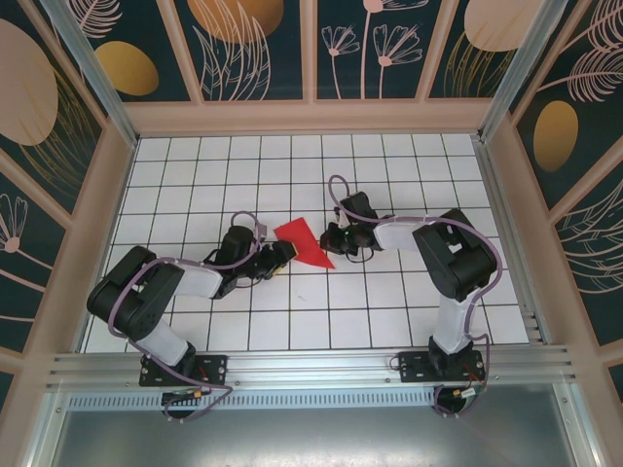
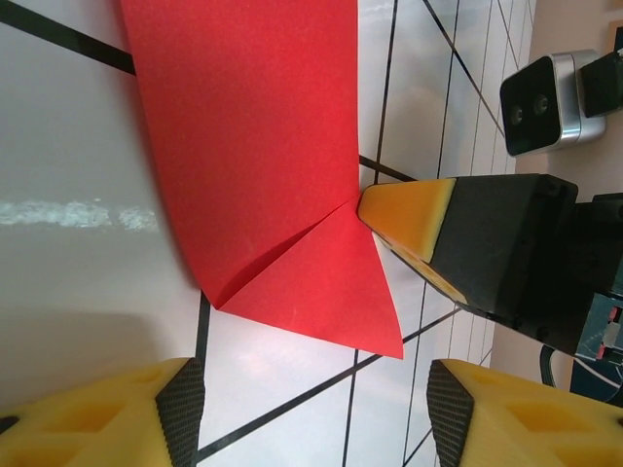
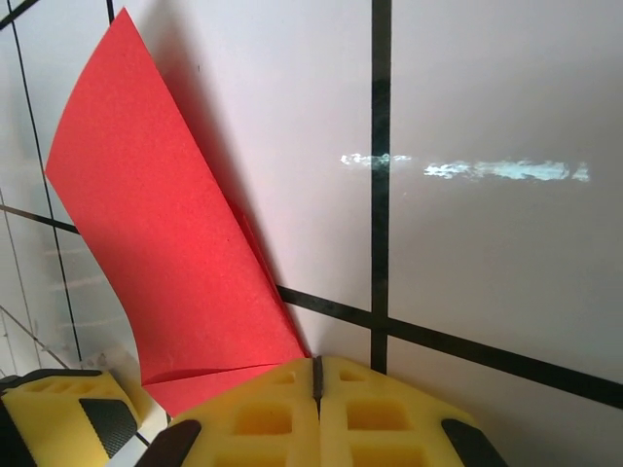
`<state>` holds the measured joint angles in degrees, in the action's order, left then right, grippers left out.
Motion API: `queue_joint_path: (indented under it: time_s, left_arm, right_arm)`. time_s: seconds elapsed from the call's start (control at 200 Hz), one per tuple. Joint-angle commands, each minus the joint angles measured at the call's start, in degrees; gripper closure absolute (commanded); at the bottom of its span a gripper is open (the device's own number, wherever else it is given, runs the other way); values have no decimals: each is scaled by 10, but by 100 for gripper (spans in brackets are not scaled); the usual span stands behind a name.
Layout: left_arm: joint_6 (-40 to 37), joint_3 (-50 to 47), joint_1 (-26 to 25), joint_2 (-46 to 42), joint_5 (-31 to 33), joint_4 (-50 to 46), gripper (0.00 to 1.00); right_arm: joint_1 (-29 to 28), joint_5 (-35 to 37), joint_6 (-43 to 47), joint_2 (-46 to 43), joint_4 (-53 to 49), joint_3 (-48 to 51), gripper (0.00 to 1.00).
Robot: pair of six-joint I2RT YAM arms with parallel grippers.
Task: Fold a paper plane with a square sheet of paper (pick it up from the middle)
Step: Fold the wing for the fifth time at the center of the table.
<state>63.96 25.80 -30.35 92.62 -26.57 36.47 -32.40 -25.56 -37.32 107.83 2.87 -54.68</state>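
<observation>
1. top view: the square sheet of paper (image 1: 304,243), red and folded to a pointed shape, lay near the middle of the white gridded worktop (image 1: 409,165). the left tool (image 1: 283,256) sat at its 8 o'clock edge and the right tool (image 1: 332,238) at its 3 o'clock edge. the jaws were too small to read here.
2. left wrist view: the sheet took up the 12 o'clock half of the picture. a triangular flap was folded over at its lower end, its tip pointing to 5 o'clock. the left tool's yellow fingers (image 2: 127,418) stood moderately wide apart at 6 o'clock, with bare worktop between them. the right tool's yellow tip touched the sheet's edge at 3 o'clock, where the flap's crease met it.
3. right wrist view: the right tool's fingers (image 3: 263,413) were pressed together with no gap. the sheet curved up off the worktop toward 11 o'clock, a shadow beside it, and its lower corner ended at the fingertips. i could not tell whether the edge was caught between them. one finger of the left tool showed at 8 o'clock, just beside the lower fold.
</observation>
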Motion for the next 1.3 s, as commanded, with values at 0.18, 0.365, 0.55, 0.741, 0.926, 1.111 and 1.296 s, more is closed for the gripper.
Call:
queue_joint_path:
  time_s: [0.18,0.365,0.55,0.741,0.926,1.111,1.296]
  left_arm:
    - [13,33,-6,23,21,-9,35]
    - [8,46,-7,23,47,-48,30]
    - [-26,70,-15,14,90,-122,29]
    - [-36,75,-16,23,93,-133,39]
    - [-38,76,-16,26,89,-128,42]
    - [-39,75,-16,26,87,-126,43]
    - [-38,74,-16,24,82,-122,42]
  right_arm:
    - [0,0,-19,29,-8,27,97]
    - [0,1,-16,24,0,35,97]
    - [-2,6,4,-14,19,34,95]
    - [-29,81,53,-89,-31,-2,83]
    - [-69,135,80,-87,-72,-33,78]
    - [-76,136,79,-50,-80,-48,78]
    - [-62,118,69,-28,-71,-36,78]
